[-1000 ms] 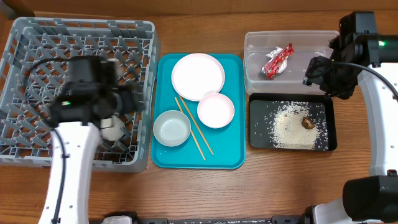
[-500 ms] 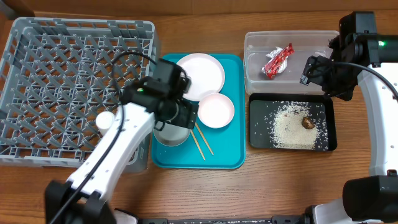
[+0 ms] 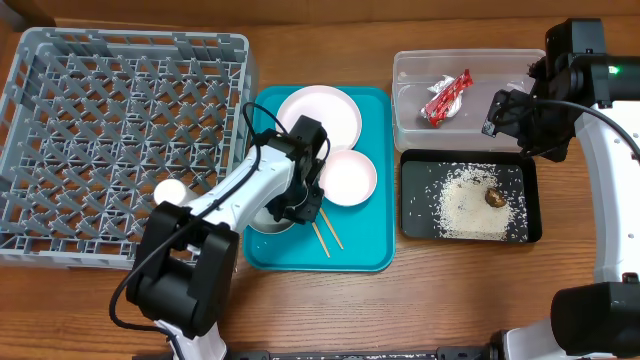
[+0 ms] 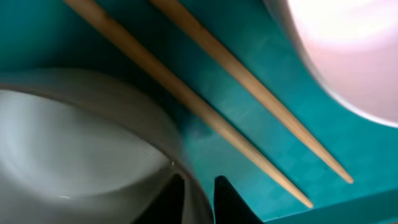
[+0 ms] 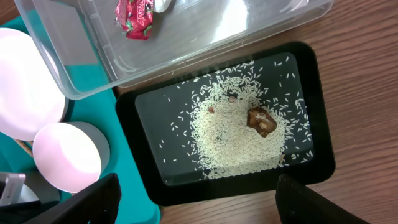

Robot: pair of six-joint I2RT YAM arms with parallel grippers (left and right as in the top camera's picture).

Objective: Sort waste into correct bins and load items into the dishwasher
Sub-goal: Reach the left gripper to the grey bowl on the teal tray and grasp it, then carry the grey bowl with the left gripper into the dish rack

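Waste looks sorted to me: the crumpled red-and-white wrapper [image 3: 447, 97] lies in the clear tub [image 3: 415, 130] at the bench's [image 3: 450, 290] far right, and the rice [image 3: 462, 210], a loose white heap of grains, sits with the brown lump [image 3: 494, 197] in the matt black tray [image 3: 415, 170] just in front of the tub. Loading is barely begun. Only the small white cup [image 3: 168, 190] stands in the grey lattice rack [image 3: 100, 90], near its front edge. The round white plate [image 3: 320, 120], the glossy pinkish dish [image 3: 350, 178], the chopsticks [image 4: 249, 88] and the bowl [image 4: 74, 149] all sit on the teal tray [image 3: 375, 250]: plate at its far edge, dish toward its right edge, bowl near its front left corner, and the thin wooden sticks slanting between bowl and dish. My left gripper [image 4: 198, 183] is down on the bowl; in the wrist view its dark fingers stand almost together with the smooth grey rim pinched between them, one inside the wall and one outside. I judge this the pickup of the bowl for the rack. My right gripper [image 5: 196, 199] hangs above the black tray's right edge, fingers spread wide, holding nothing. The bowl's glaze looks slick and its wall curved, so a rim pinch may slip or tilt when lifted.
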